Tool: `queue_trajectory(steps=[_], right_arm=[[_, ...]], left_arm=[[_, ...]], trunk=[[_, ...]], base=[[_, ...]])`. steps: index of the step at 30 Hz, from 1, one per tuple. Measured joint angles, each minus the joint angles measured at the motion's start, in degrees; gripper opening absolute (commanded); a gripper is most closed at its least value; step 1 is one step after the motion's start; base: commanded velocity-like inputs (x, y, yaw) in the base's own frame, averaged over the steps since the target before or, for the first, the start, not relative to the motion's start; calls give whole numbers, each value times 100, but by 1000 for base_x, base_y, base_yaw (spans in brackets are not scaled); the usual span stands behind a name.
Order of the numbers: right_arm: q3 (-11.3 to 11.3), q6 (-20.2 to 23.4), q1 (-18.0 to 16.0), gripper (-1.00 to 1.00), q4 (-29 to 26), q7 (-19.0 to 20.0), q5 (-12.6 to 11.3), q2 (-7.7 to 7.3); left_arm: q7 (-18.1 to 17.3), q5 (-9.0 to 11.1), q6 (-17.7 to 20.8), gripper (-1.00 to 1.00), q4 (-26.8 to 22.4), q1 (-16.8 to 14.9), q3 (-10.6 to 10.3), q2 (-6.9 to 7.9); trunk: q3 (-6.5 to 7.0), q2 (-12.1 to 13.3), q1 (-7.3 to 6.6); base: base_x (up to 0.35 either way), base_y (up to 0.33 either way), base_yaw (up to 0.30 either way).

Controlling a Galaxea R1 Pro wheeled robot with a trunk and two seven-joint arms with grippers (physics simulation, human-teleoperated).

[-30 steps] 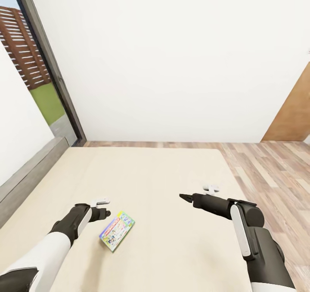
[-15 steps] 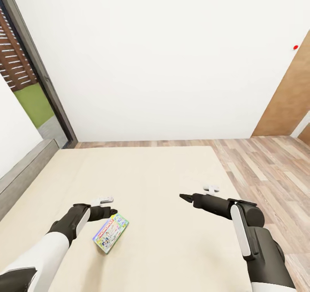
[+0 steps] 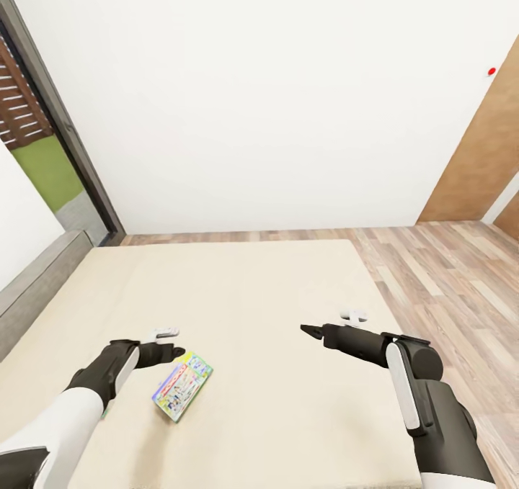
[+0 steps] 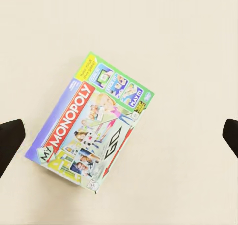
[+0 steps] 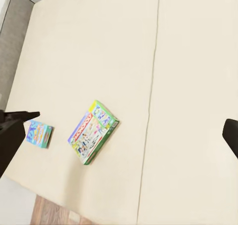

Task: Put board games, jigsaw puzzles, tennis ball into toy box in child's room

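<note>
So the left gripper (image 3: 171,350) is hovering over the bed (image 3: 274,287) with its fingers spread wide. In the left wrist view the two dark fingertips (image 4: 10,140) sit far apart at opposite edges, nothing between them but the box lying below. That box is a "My Monopoly" board game (image 4: 91,123), white-green with purple and green edging, flat on the beige mattress and turned at an angle. From the head view the board game (image 3: 182,386) lies just beside and a bit past the left gripper's tips, not touching them as far as one can tell.

The right gripper (image 3: 311,331) is held out over the mattress well apart from the game, off to its right side. In the right wrist view its dark fingertips (image 5: 12,133) also sit at opposite edges, so it's open too and holding nothing. That same view shows the Monopoly box (image 5: 92,131) near the bed's edge, plus a smaller blue board game (image 5: 38,134) lying just beside it, closer to the edge, with wood floor (image 5: 54,212) past it.

Beyond the bed there's a white wall (image 3: 274,100) and a grey-framed window (image 3: 50,143).
</note>
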Motion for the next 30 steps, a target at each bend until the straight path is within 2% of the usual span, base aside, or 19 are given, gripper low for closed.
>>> queue_trajectory(steps=[7, 30], right_arm=[[5, -5, 2, 100, 1, 9, -1, 0], [67, -35, 1, 100, 0, -13, 71, 28]], left_arm=[[9, 3, -43, 100, -8, -3, -3, 81], [19, 4, -73, 100, -10, -4, -3, 87]], trunk=[[-65, 0, 0], [-282, 0, 0]], base=[[0, 0, -8], [0, 0, 16]])
